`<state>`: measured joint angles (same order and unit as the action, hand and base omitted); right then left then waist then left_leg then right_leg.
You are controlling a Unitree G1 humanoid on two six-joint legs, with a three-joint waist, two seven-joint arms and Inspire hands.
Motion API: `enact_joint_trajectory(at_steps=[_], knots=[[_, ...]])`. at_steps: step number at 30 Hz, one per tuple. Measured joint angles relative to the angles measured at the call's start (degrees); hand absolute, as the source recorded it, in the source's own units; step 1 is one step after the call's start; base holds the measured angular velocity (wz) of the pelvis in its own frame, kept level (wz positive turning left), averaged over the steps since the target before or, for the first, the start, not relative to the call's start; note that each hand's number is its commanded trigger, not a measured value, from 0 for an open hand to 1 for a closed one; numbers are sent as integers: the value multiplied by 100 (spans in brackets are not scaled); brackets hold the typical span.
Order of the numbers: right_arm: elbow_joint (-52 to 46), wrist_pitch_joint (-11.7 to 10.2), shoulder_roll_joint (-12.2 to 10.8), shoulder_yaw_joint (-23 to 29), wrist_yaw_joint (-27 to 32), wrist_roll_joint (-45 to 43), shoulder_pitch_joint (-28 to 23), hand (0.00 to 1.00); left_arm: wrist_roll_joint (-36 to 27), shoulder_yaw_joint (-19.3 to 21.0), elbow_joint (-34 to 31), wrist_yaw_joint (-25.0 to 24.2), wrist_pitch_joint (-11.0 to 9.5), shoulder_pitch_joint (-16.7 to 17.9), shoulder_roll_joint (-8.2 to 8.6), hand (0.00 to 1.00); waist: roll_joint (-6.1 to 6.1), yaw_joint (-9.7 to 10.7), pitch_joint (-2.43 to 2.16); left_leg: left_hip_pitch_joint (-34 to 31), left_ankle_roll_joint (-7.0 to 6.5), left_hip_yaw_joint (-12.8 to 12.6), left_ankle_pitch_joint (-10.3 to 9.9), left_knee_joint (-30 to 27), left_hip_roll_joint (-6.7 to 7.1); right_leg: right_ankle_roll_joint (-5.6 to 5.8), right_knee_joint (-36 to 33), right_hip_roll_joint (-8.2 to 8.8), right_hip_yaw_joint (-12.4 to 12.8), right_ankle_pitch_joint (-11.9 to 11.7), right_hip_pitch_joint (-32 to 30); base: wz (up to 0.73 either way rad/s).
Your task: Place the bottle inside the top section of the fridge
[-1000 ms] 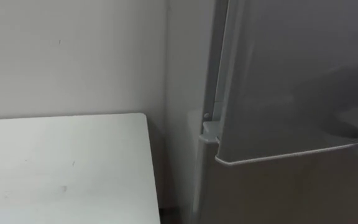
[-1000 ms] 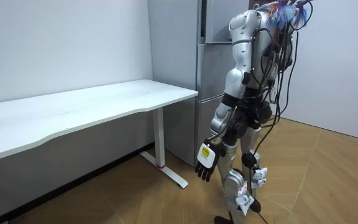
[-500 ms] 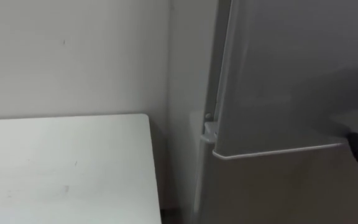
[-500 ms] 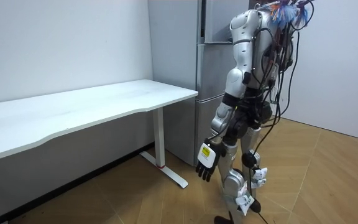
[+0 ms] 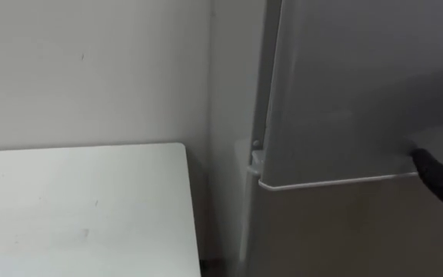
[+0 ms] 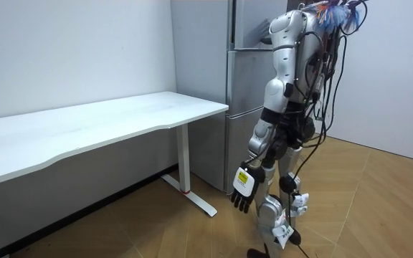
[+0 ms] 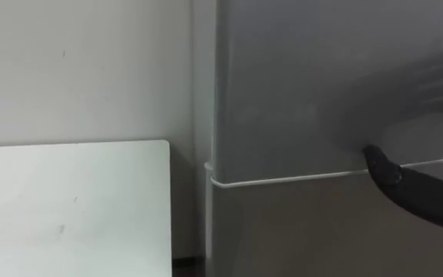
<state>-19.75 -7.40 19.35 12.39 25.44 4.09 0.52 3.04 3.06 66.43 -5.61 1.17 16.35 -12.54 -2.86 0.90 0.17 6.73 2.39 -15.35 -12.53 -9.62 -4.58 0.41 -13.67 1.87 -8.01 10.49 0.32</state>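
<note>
I stand close in front of a tall grey fridge. Its upper door ends in a pale lower edge, with the lower door below it. My right hand reaches in from the right. Its black thumb lies against that lower edge, and the rest of its fingers are hidden. At the hinge side a narrow gap shows beside the upper door. My left hand hangs by my thigh, fingers relaxed and holding nothing.
A white desk stands along the wall at my left, its corner close to the fridge's side. A plain wall rises behind it. Wooden floor lies open behind me.
My right hand has slid left along the upper door's lower edge, further into view. That edge now lies flatter and nearer the fridge body. My left hand swung slightly.
</note>
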Motion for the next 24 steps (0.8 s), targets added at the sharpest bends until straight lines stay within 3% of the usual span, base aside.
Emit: enact_joint_trajectory(at_steps=[5,7,16,24], knots=[[-221,11,-25,-120,-27,-16,148,0,-1,20,19,-3,7,-42,-4,0,-52,-160,-2,59,1,0,1,4,-4,-1,44,-6,-3,-28,81,0],[-222,37,-141,-123,11,-25,200,0,0,16,23,-7,12,-49,10,0,-68,-202,-5,76,0,0,0,4,-2,5,108,-5,-4,-32,85,0],[-169,205,-174,-293,70,-4,577,0,-1,-110,9,-15,31,-103,3,0,-69,-242,-1,43,0,28,0,3,-4,2,101,5,-70,-48,81,1],[502,101,-167,-415,101,-12,918,0,72,-224,-142,-7,318,-208,-49,0,-81,-132,18,-50,-4,133,-1,-111,-5,7,101,58,-249,-87,135,6]])
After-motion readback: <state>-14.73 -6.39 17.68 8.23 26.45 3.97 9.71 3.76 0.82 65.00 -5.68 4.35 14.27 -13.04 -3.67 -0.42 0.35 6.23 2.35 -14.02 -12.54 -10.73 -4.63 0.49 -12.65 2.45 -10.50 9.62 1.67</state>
